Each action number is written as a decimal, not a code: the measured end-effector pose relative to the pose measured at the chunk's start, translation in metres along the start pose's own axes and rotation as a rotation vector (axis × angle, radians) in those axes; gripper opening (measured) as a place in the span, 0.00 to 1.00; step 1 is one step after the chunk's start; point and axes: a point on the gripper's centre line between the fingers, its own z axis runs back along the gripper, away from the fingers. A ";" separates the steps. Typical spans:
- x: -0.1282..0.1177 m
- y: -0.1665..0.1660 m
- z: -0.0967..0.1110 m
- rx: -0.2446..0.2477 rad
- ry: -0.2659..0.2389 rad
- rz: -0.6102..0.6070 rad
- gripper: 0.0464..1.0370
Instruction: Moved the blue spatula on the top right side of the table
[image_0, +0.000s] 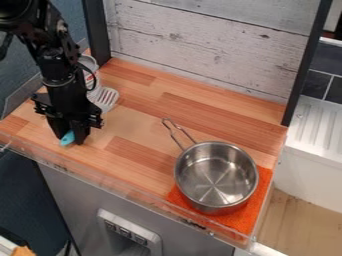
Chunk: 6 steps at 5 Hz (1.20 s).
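one blue spatula (67, 138) within the claw (71, 137)

And the middle of the spatula (105, 99) is hidden by the gripper (71, 138)! The can (88, 61) is partly covered by the arm (57, 62), itself cut off at top left. Much of the cloth (259, 200) is covered by the pot (217, 172); the cabinet (70, 190) is cropped at the bottom.

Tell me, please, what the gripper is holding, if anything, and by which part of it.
The gripper is right over the blue handle, apparently that of the slotted spatula; whether it actually holds it cannot be told.
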 end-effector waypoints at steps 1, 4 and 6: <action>-0.003 0.000 0.011 0.003 -0.001 0.004 0.29; 0.059 -0.114 0.077 -0.046 -0.034 -0.100 0.29; 0.074 -0.185 0.043 -0.091 0.056 -0.157 0.29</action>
